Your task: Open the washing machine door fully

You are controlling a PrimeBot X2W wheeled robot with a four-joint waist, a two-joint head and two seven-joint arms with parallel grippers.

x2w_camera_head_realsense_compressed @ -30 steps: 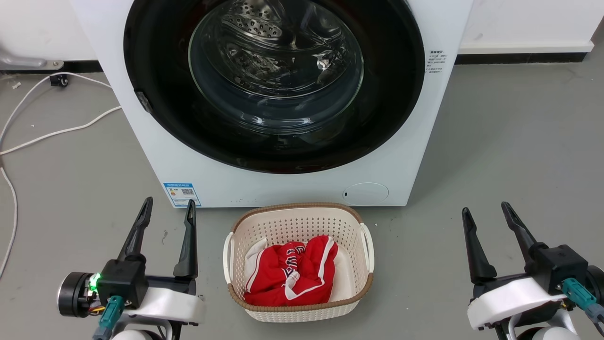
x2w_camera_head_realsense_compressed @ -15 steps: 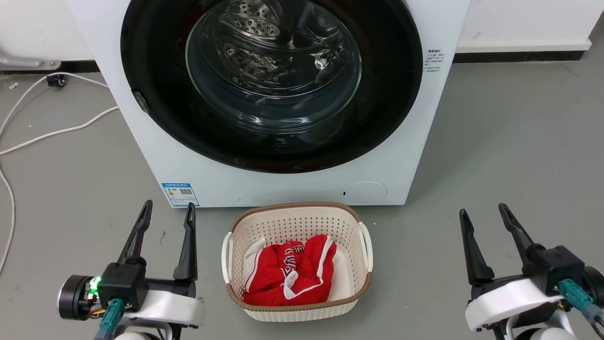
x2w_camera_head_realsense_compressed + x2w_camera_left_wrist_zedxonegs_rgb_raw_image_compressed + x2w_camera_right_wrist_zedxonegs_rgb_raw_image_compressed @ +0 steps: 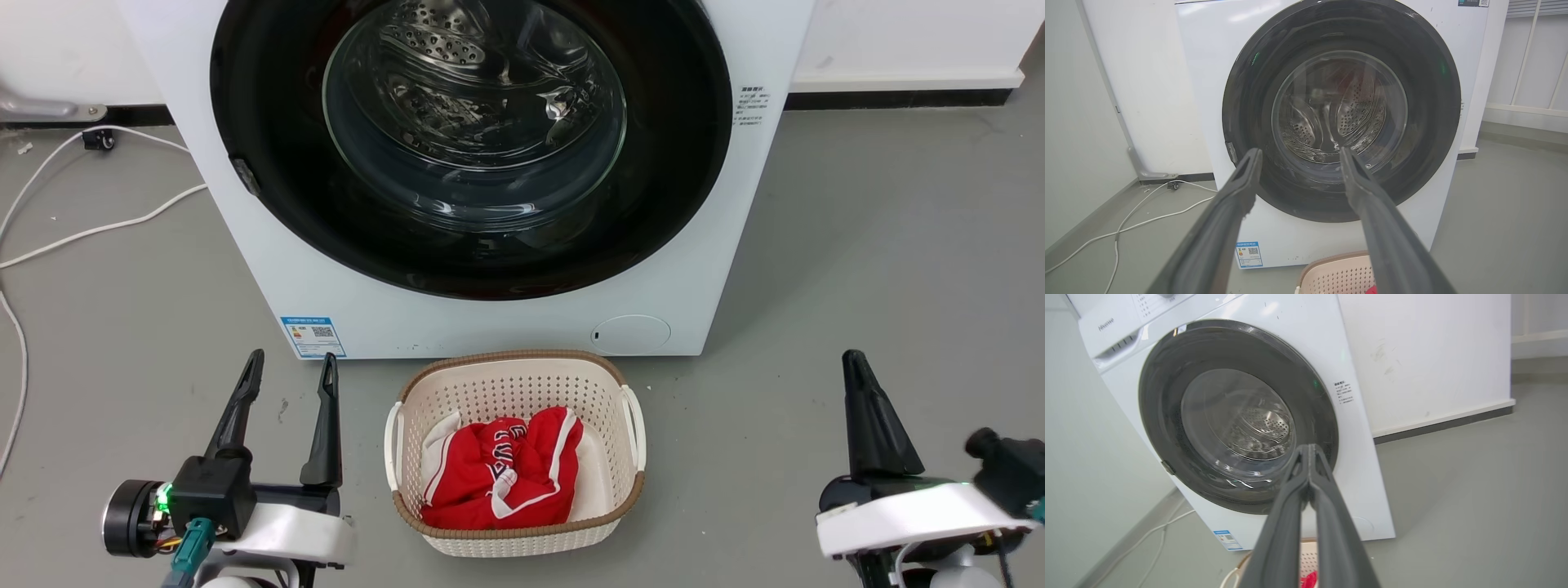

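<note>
The right gripper point(image 3: 1309, 446) is clenched on nothing, its two fingers pressed tip to tip into one dark wedge. The left gripper point(image 3: 293, 356) is released, its fingers spread with nothing between them. Both hang low over the floor and touch nothing.

Between the two grippers sits a basket point(image 3: 514, 357) with a red garment point(image 3: 498, 474) in it. Straight ahead of the left gripper, and ahead and to the inner side of the right one, is the door point(image 3: 473, 139). It is shut flush against the white washer point(image 3: 490, 327) and well apart from both sets of fingers. A small grey fitting point(image 3: 245, 175) sits on the door's rim, ahead of the left gripper; whether it is a catch or a hinge I cannot tell. A white cable point(image 3: 98, 229) trails on the floor beyond the left gripper's outer side.

The door has not started to open, so the task looks to be at its very beginning. The main risk is probably grip. The black ring is smooth and curved, so a closed wedge of fingers could skid off it rather than hook an edge. Pulling at the hinged side would only strain the arm and the door. A badly aimed reach could jab the glass. The basket stands just below the door's sweep, so a low arm could knock it.
</note>
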